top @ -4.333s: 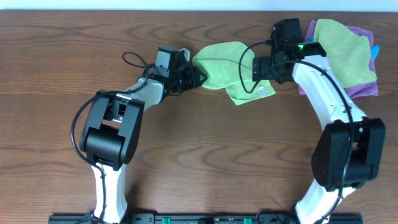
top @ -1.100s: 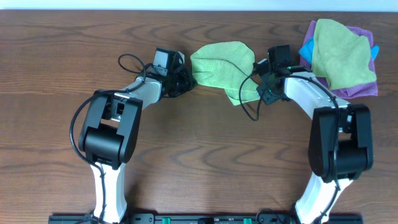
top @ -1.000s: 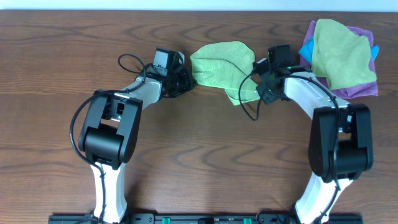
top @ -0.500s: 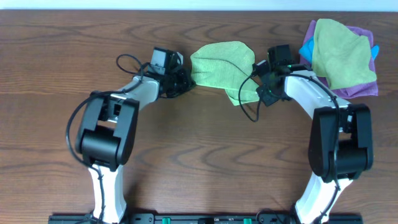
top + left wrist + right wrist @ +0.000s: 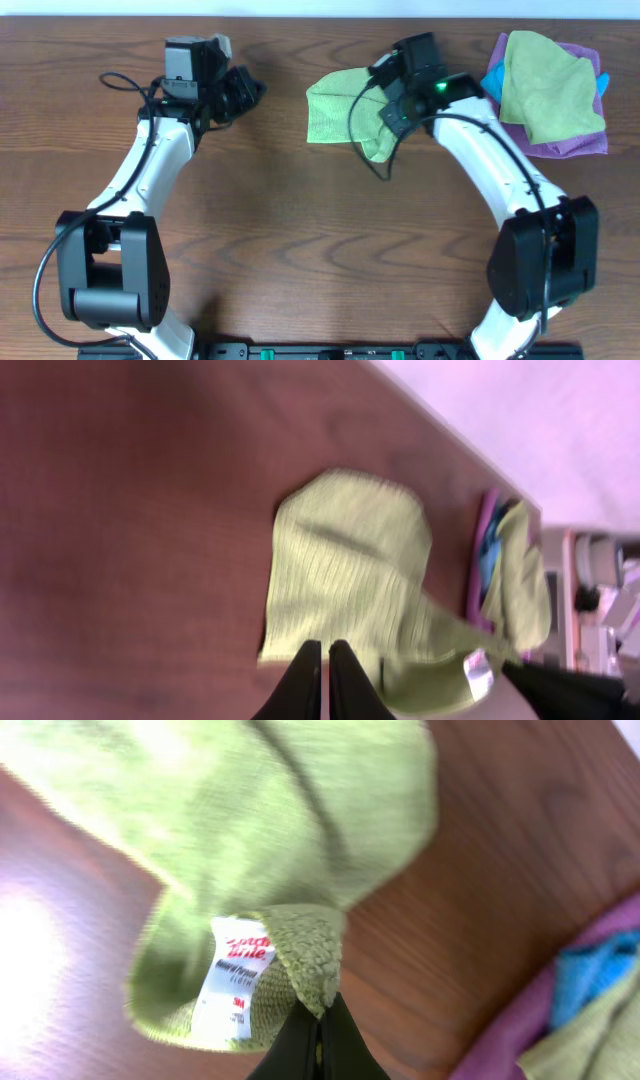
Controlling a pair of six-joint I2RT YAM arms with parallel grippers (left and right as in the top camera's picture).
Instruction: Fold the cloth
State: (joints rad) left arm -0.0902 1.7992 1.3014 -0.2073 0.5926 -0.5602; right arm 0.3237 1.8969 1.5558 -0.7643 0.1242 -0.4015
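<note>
Both hands are pressed shut. In the last second the right hand [image 5: 318, 1025] closed on the cloth [image 5: 335, 100] at its corner by the white tag [image 5: 235, 990] and hauled it up-frame over the rest. The left hand [image 5: 243, 92] is empty; it quit the cloth's left edge and swung to upper left, well apart. The cloth sits upper centre on the bench [image 5: 300, 250]. My read: the fold is underway on the right arm alone, not done. The yellow-green cloth [image 5: 550, 85] at upper right hasn't moved.
</note>
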